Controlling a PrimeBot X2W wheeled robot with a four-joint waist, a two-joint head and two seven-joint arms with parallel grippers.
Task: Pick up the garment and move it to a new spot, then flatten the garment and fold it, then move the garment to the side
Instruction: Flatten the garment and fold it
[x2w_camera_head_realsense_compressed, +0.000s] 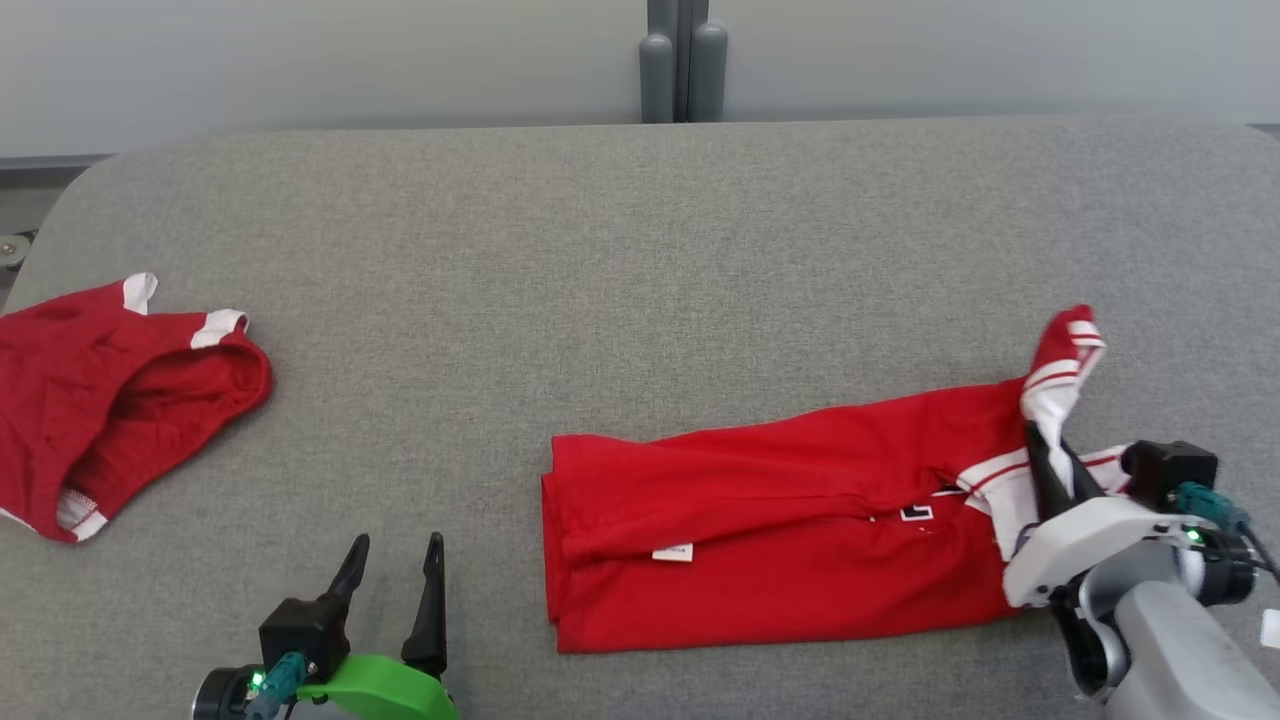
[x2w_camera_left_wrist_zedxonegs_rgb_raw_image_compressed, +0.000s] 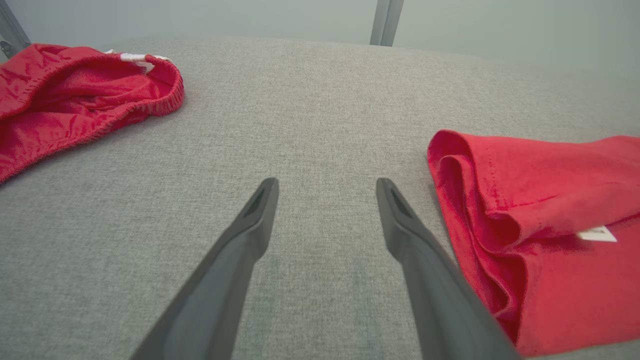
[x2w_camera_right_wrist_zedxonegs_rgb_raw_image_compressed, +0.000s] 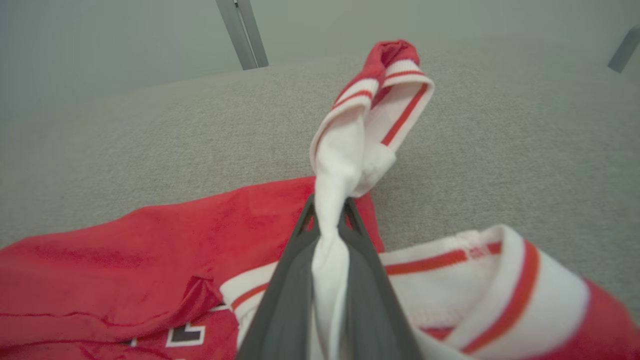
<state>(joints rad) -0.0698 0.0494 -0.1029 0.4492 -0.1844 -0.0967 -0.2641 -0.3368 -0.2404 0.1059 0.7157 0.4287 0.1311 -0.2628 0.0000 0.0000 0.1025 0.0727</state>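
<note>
The garment is a red shirt with white, red-striped collar and sleeve trim, lying folded lengthwise across the right half of the grey table. My right gripper is shut on the white sleeve, whose striped cuff stands up above the fingertips. The collar lies just right of those fingers. My left gripper is open and empty above bare table, left of the shirt's folded hem.
A second red garment with white trim lies crumpled at the table's left edge, also seen as the crumpled red garment in the left wrist view. A grey post stands behind the table's far edge.
</note>
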